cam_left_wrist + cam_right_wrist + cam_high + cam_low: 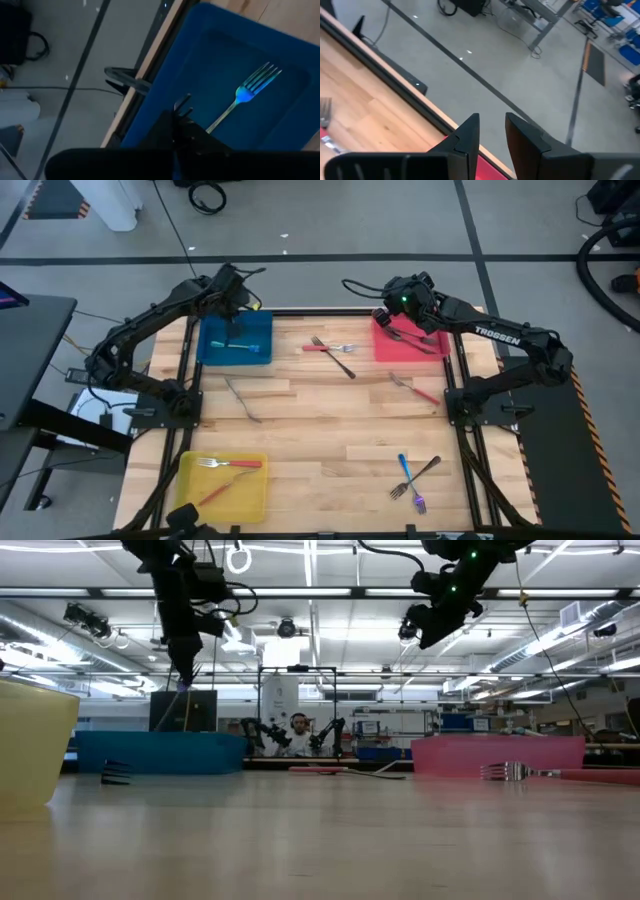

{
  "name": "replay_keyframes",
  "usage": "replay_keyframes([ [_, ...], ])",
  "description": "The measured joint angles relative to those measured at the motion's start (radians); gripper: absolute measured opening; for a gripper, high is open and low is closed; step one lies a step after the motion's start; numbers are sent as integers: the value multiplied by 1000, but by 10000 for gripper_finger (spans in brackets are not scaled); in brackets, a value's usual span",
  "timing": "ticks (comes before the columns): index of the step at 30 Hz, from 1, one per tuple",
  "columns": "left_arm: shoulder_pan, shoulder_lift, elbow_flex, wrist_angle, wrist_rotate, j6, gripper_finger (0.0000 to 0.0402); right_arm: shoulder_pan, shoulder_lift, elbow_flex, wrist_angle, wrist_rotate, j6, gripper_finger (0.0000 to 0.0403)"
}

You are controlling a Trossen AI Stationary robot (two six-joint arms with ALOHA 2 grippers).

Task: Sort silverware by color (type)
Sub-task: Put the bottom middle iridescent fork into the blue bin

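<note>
My left gripper (237,308) hangs shut above the blue tray (215,350), well clear of it in the low view (185,675). One iridescent teal fork (247,92) lies flat in that tray. My right gripper (384,314) hovers open over the far left corner of the red tray (385,348), which holds dark forks (418,338). The yellow tray (250,498) holds two red-handled utensils (228,464). Loose on the wood lie a red-handled fork crossed with a dark one (333,350), a dark utensil (243,400), another red-handled fork (414,388), and a blue-and-purple fork crossed with a dark one (412,478).
The table's metal frame rails (190,380) run along both sides beside the arm bases. In the low view the yellow tray (35,740) stands close at the left, and a person (297,728) sits far behind the table. The middle of the wooden top (320,415) is bare.
</note>
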State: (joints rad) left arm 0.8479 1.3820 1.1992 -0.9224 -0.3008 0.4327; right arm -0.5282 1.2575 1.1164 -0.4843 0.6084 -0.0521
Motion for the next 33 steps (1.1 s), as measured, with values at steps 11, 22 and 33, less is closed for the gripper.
replay_keyframes([
  [11, 12, 145, 0, -116, 16, -52, 6, 0, 0, 0, -3, -113, -2, 102],
  [22, 5, 209, 0, -123, 30, -53, 63, 0, 0, 0, -3, -116, 0, 102],
  [33, -85, 209, 0, -121, 30, -84, 94, 0, 0, 0, 73, -272, -56, 103],
])
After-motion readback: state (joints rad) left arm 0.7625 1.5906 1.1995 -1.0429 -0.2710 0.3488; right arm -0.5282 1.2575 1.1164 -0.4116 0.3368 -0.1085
